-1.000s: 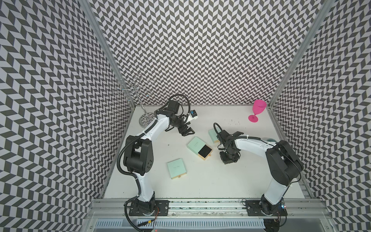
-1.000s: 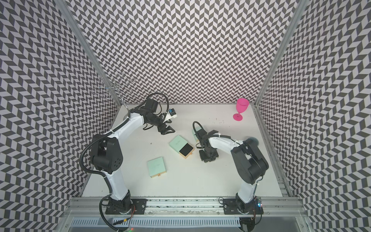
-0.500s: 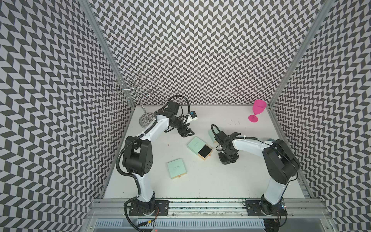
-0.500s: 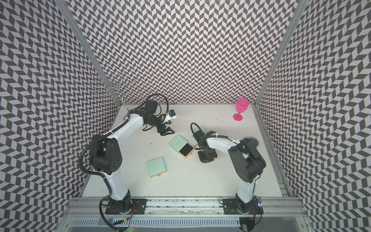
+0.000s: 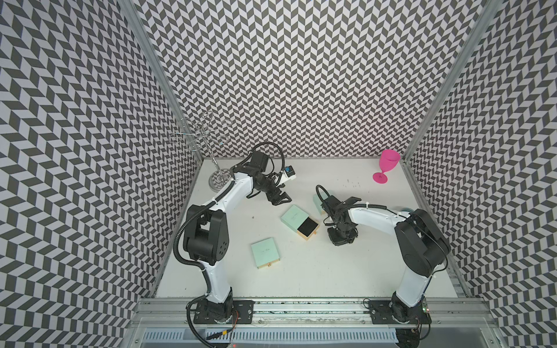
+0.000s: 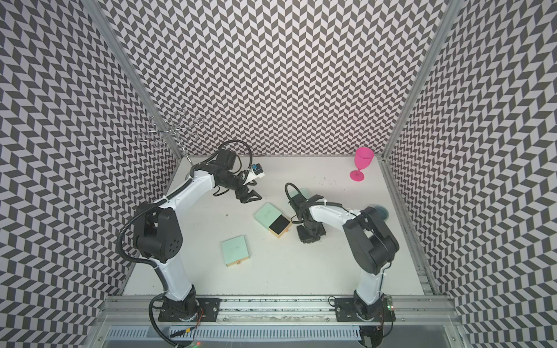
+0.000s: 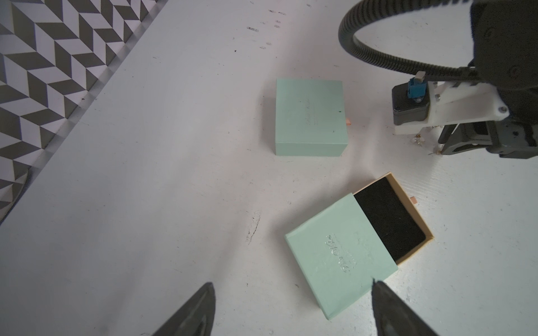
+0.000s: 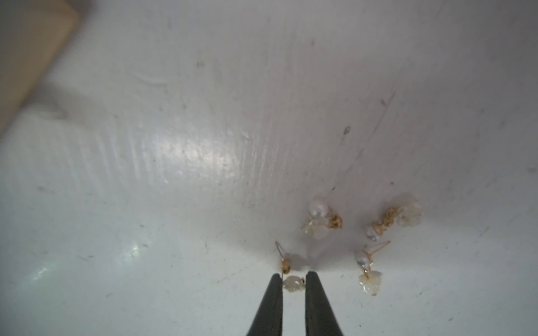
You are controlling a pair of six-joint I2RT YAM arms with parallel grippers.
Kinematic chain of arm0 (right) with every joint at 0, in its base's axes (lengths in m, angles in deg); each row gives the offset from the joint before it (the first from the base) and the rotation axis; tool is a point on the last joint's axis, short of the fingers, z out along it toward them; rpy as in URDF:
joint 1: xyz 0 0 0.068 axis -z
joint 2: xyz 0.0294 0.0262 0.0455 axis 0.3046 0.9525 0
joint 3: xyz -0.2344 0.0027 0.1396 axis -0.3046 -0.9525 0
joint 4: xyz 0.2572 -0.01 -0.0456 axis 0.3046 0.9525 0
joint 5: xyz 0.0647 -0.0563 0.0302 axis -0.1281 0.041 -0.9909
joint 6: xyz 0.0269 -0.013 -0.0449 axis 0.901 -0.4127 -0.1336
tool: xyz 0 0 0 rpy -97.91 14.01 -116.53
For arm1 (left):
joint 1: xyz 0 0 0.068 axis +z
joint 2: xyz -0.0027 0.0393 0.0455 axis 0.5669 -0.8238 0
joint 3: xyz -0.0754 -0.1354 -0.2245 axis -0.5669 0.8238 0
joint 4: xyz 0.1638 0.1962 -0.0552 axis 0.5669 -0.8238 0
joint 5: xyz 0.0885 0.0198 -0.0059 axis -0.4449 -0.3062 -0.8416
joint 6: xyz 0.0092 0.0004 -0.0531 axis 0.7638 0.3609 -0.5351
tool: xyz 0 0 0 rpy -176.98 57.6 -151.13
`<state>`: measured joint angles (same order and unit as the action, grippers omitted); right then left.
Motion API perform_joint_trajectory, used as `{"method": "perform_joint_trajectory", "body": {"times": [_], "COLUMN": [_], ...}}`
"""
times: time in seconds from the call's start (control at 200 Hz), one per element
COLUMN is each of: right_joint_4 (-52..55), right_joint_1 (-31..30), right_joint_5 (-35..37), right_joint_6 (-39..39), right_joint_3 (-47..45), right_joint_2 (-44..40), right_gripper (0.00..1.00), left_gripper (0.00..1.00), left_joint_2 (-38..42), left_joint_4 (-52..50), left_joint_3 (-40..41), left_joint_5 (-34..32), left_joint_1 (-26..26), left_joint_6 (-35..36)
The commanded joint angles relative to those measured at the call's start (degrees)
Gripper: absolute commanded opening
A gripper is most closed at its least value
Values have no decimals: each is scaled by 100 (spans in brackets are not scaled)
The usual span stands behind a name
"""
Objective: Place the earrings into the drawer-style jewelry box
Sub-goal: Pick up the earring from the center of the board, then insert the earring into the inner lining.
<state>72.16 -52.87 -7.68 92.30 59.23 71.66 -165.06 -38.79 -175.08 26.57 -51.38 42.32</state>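
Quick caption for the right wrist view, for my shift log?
Fingers of the right gripper pinching the pale bead of one earring on the white table, three other earrings loose nearby.

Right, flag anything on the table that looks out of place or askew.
Four earrings lie loose on the table at the right gripper tips. The open jewelry box sits skewed, its drawer half out. Nothing looks damaged.

**Where the cameras sit**

Both top views look steeply down from high in front of the box (image 5: 300, 222) (image 6: 272, 221), covering the whole scene. The left wrist camera sits low, rear-left of the box (image 7: 343, 256), facing right across it. The right wrist camera hangs very close over earrings (image 8: 318, 210) right of the box; the left wrist view shares those earrings (image 7: 419, 141).
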Motion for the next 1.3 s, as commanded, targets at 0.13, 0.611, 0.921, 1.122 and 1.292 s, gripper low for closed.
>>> {"method": "perform_joint_trajectory", "body": {"times": [0.13, 0.611, 0.921, 1.122, 1.292], "right_joint_4": [245, 661, 962, 1031, 1039], "right_joint_1": [-37, -46, -296, -538, -633], "right_joint_5": [-91, -536, -890, -988, -881], "right_joint_6": [-55, -114, -310, -426, -510], "right_joint_3": [357, 1727, 2889, 3443, 3679], "right_joint_2": [-135, 24, 801, 1415, 1756], "right_gripper": [15, 16, 16, 16, 16], "left_gripper": [85, 85, 85, 85, 85], "left_joint_2": [205, 273, 57, -163, -284], "left_joint_4": [5, 239, 580, 680, 714], "left_joint_3": [48, 498, 615, 553, 505], "left_joint_5": [92, -103, -76, 23, 45], "left_joint_1": [19, -55, -31, 10, 49], "left_joint_6": [128, 225, 138, 58, 60]}}
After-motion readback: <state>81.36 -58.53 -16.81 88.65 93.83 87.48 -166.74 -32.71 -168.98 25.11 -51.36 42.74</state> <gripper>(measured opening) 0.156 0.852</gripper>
